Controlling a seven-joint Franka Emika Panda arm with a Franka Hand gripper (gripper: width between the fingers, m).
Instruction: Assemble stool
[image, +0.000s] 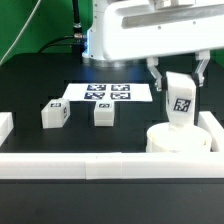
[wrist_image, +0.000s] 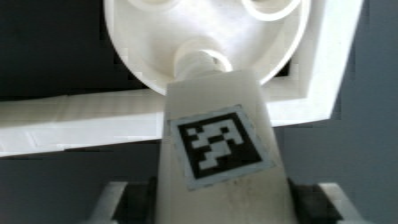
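White blocky plastic leg poised over the round, thick white disc seat.
The two-finger gripper clamps the leg's upper end. The leg's long axis is near upright, its lower tip aimed at the seat directly below, in the corner of the long white border rails.

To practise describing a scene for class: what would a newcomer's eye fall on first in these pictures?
First, the stool leg with its black-and-white tag, held in the jaws over the round seat at the exterior view's right. The wrist view shows its tip at a socket on the seat. Next, two loose legs on the black table toward the exterior view's left, near the marker board.
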